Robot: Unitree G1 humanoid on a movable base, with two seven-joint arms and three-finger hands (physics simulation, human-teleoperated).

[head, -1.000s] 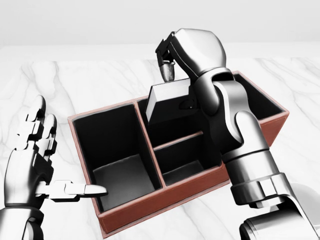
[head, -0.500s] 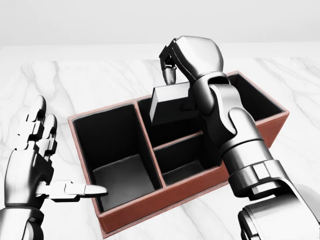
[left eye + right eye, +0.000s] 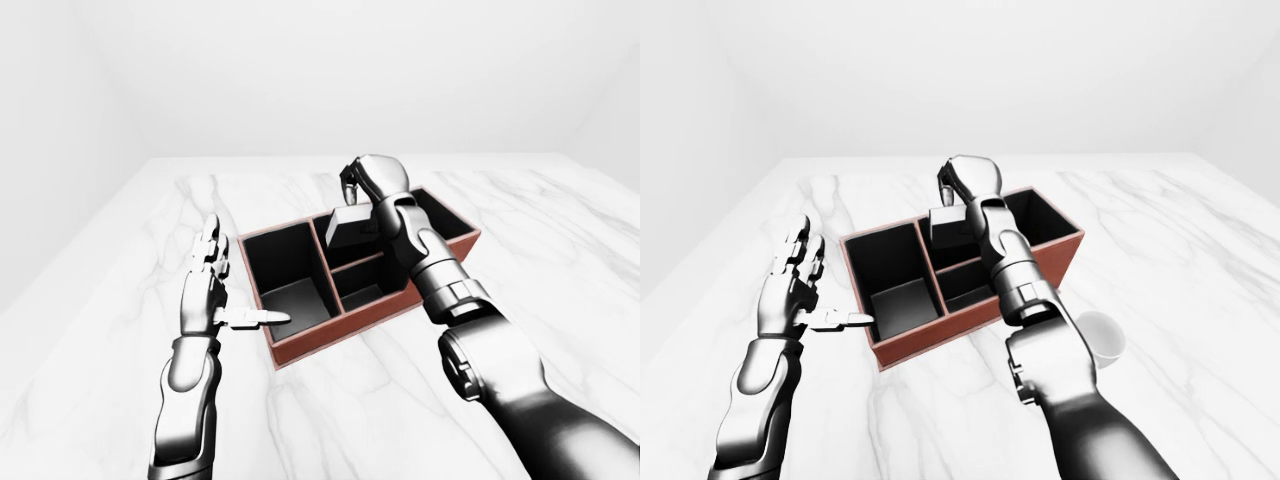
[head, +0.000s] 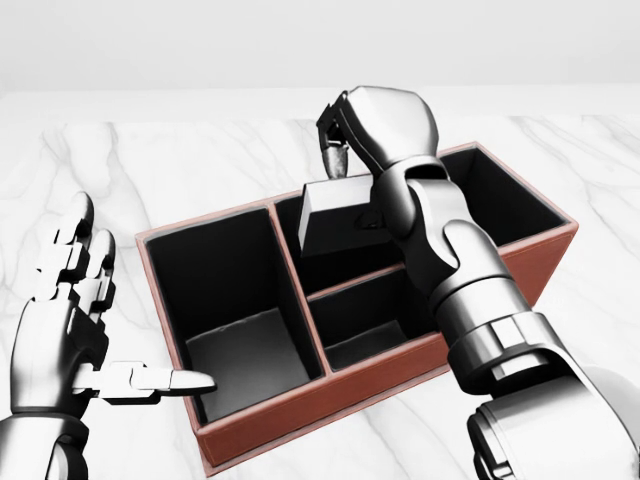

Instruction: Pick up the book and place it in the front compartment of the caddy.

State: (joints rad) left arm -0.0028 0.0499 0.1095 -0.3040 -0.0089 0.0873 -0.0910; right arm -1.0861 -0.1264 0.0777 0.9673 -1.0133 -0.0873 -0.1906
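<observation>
- Pickup done: right hand (image 4: 352, 160) fingers pinch book (image 4: 338, 215), held tilted above caddy (image 4: 300, 425) mid section, upper cell in head view.
- Book not yet seated; release left. Which cell counts as front: can't tell.
- Left hand (image 4: 70, 330) idle beside caddy's left wall, fingers spread, thumb out, holding nothing.
- White cup (image 3: 1102, 338) nearby, right-eye view.

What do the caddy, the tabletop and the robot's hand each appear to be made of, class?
Caddy: matte reddish-brown walls, perhaps leather or painted wood, with a black lining.
Tabletop: white with grey veins, looks like polished marble.
Right hand: glossy silver-grey with bright highlights, likely metal. It holds a black book with a white page edge.
</observation>
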